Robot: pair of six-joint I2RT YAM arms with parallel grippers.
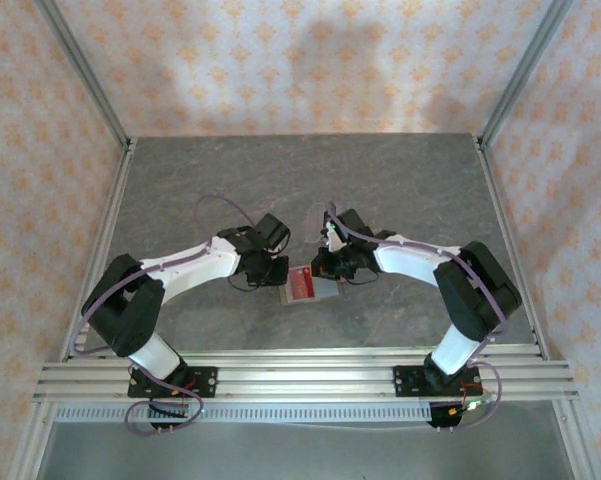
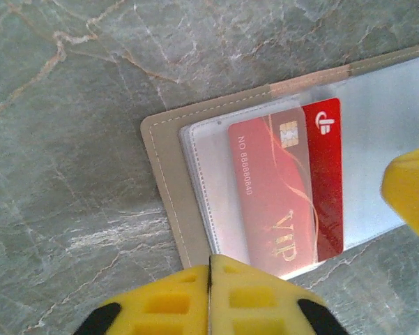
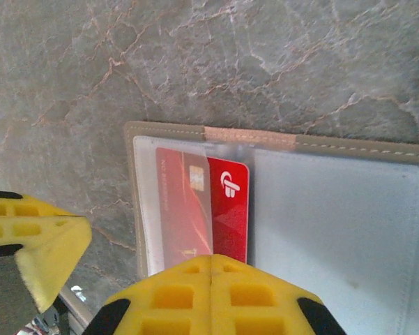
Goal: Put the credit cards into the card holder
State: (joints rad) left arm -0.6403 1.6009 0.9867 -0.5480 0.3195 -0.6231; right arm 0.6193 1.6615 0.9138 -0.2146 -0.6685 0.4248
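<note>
In the middle of the grey stone table [image 1: 400,190], a bit nearer the front rail [image 1: 300,372] than the back edge: the card holder [image 1: 325,293], lying open and flat. Lots of bare table behind it and out to both sides. Well apart from the metal posts [image 1: 80,70] and the patterned walls [image 1: 310,60].

Tan stitched rim [image 2: 164,188] along the holder's edges, pale grey inside. On one half, a clear pocket [image 2: 209,181]. Tucked partway under it: a red credit card [image 2: 286,188], with a gold chip and "VIP" on it. One long strip bare and bright red, on the side toward the fold. Card edges straight with the rim, not tilted.

Left gripper [image 2: 210,269] at the holder's edge, by the VIP end of the card. Yellow fingers pressed tight together, no gap. Cannot tell if anything thin is nipped there. Right gripper [image 3: 210,269] beside the card's bright red strip, near the fold, squeezed together too. Both close beside each other, little room between.

Counted: one card holder, one card in sight, one clear pocket, two arms, two grippers, two fingers on each.
</note>
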